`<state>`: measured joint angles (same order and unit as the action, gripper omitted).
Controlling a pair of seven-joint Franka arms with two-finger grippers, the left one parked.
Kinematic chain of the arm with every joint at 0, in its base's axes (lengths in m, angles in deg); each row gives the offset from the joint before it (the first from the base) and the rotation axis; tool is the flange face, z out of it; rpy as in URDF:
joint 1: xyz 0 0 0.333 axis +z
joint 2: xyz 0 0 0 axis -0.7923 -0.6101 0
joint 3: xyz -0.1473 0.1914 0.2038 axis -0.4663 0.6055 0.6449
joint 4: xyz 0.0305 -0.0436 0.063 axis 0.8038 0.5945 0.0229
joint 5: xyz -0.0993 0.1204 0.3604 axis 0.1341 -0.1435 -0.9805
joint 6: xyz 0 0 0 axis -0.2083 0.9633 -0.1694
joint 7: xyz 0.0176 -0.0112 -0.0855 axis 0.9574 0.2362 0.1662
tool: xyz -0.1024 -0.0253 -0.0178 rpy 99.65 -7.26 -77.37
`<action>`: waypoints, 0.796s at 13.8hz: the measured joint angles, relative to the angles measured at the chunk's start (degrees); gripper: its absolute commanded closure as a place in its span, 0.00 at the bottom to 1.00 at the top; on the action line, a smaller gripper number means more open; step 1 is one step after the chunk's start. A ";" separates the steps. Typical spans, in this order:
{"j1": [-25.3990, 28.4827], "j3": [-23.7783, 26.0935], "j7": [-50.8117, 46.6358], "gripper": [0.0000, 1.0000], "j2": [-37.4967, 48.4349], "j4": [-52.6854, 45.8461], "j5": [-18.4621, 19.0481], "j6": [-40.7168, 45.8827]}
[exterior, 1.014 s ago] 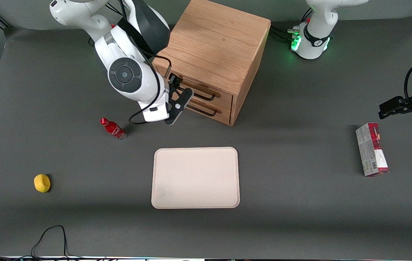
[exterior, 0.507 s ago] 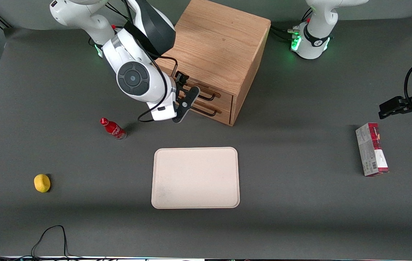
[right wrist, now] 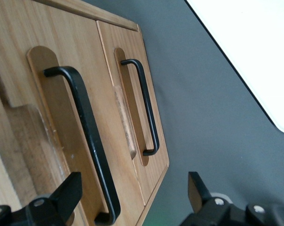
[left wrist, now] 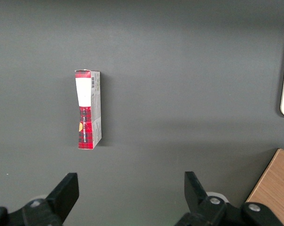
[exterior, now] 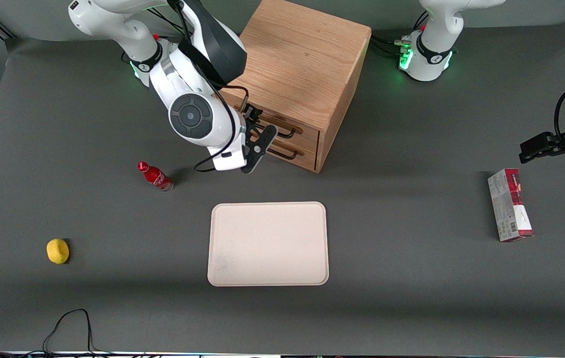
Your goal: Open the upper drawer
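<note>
- Since a second ago, the right arm has barely moved at the light oak box cabinet (exterior: 296, 74), keeping the black two-finger gripper (exterior: 258, 144) in front of the drawer fronts.
- The gripper is wide open and holds nothing; in the wrist view its two dark fingertips (right wrist: 69, 190) stand well apart, with one of them close to the end of the nearer handle.
- The upper drawer (exterior: 282, 127), a wooden front with a thin black wire handle (right wrist: 88, 141), sits shut and flush with the cabinet, directly above the identical lower drawer (right wrist: 132, 94).
- The lower drawer's handle (right wrist: 144, 110) looks much the same (an easy one to grab by mistake).
- To do this step well, the fingers should probably straddle the upper handle's bar near its middle, close firmly, then pull straight out along the drawer's line of travel.
- A skewed pull might jam the drawer or drag the whole cabinet across the dark grey table (exterior: 412, 278).
- Nearer the front camera than the cabinet lie a small red bottle (exterior: 155, 176) and a pale rectangular tray (exterior: 268, 243), both clear of the drawer's likely path.
</note>
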<state>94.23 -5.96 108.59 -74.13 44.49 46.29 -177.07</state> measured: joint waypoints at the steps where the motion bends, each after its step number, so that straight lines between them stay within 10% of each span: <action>1: 0.25 0.01 0.00 0.00 -0.16 0.00 -0.01 -0.21; 11: 0.63 0.20 0.00 0.00 -1.41 0.53 -1.08 -2.77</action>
<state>94.86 -5.76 108.60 -75.54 45.02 45.21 -179.84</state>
